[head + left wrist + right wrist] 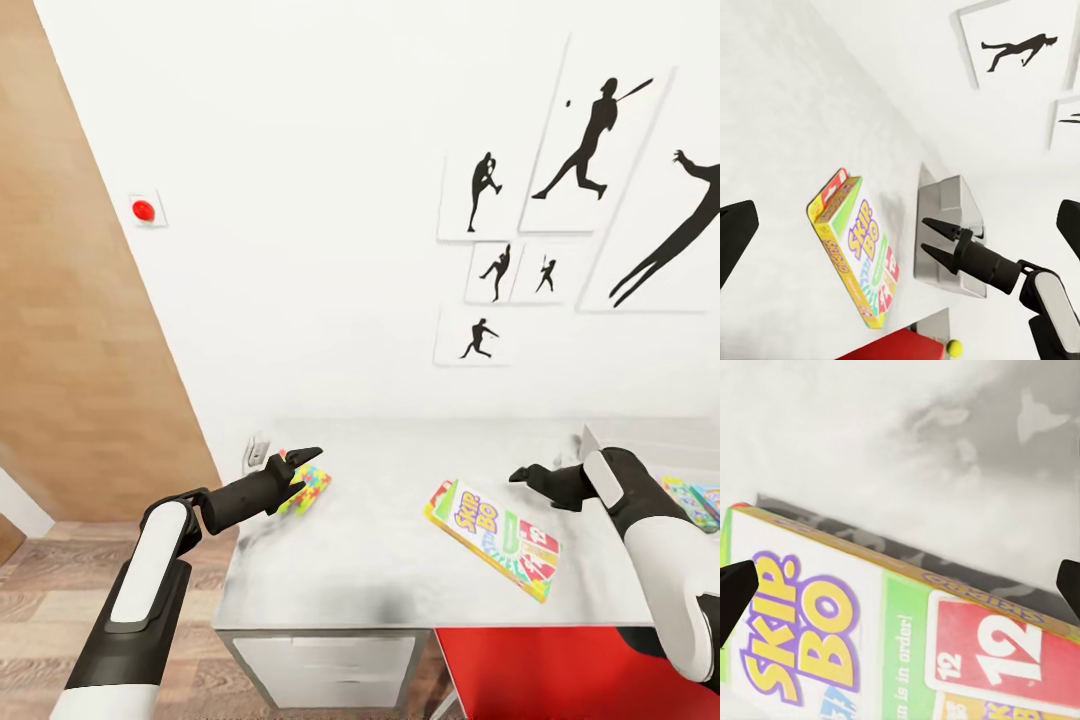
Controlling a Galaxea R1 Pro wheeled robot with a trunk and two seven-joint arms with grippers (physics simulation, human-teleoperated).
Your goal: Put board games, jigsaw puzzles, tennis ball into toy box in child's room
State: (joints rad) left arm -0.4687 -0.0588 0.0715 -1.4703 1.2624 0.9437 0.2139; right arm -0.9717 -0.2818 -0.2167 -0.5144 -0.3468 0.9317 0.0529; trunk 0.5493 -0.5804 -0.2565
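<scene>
The yellow-green-red SKIP BO board game (492, 538) lies flat on the light grey table (380, 540). My right gripper (522, 474) hovers open just above its far edge; the right wrist view looks straight down on the box (892, 637) with a finger at each side. My left gripper (308, 470) is open at the table's left end, right over a multicoloured jigsaw puzzle (306, 488). The grey toy box (945, 225) stands beyond the right gripper (926, 238). A tennis ball (955, 347) shows small beside it. Another colourful flat piece (692, 500) lies partly behind my right arm.
A red chair seat (560, 670) is tucked under the table's front edge, next to white drawers (330, 665). The white wall carries black baseball-player pictures (590, 150) and a wall socket (256, 452). Wood plank floor (60, 590) lies to the left.
</scene>
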